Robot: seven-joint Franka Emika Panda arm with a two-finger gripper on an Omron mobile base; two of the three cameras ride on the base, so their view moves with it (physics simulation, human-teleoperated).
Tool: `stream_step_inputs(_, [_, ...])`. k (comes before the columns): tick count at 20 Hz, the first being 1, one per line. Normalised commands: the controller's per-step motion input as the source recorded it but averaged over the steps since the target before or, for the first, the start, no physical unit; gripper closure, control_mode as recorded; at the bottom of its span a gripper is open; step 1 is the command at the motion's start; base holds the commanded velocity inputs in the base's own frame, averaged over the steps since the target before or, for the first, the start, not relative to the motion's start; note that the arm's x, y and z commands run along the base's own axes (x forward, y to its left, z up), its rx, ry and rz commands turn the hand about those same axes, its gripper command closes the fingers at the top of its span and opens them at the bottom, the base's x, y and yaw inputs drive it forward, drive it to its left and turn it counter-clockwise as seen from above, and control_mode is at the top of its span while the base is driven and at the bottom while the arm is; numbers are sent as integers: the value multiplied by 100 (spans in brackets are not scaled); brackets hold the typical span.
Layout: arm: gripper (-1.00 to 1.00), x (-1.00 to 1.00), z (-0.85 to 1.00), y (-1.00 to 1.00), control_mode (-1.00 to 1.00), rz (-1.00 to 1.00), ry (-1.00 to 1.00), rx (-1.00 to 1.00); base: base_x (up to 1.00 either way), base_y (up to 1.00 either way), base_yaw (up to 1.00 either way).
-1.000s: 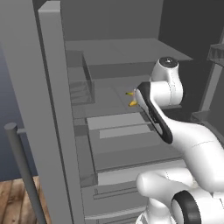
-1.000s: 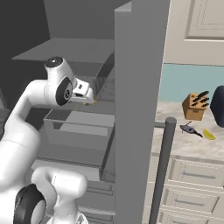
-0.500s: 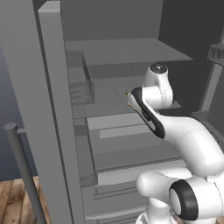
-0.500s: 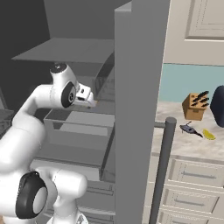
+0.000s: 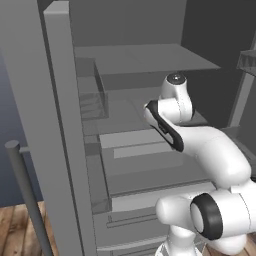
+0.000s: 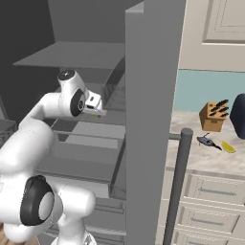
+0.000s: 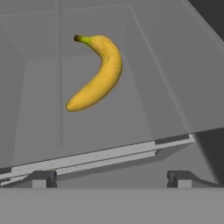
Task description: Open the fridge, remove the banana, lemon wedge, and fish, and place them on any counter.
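Dark jaws (image 7: 111,178) stand fully apart with nothing between them, reaching into the open fridge (image 5: 60,125) above a grey shelf. Ahead of the jaws, well apart from the fingertips (image 7: 43,178), the banana (image 7: 97,74) lies flat on the shelf floor, its dark stem end farthest away and its curve bulging toward the right fingertip's side. Beyond the open door, far to the right of the jaws, the fish (image 6: 207,141) and the lemon wedge (image 6: 228,147) rest just beside each other on the counter (image 6: 201,160), in front of a knife block (image 6: 213,115).

White arm inside open fridge (image 5: 150,60)
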Motion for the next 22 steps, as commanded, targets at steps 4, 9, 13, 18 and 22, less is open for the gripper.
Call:
stream_step_inputs(4, [-100, 24, 0, 6, -100, -3, 0, 0, 0, 0, 0])
stream_step_inputs(9, [-100, 30, -2, 6, -100, -2, 0, 0, 0, 0, 0])
stream_step_inputs(13, [-100, 31, -8, 1, -100, -2, 0, 0, 0, 0, 0])
stream_step_inputs(18, [-100, 20, -23, 0, -100, -3, 0, 2, 0, 0, 0])
stream_step_inputs(22, [-100, 24, -33, 0, -100, -3, -1, 1, 0, 0, 0])
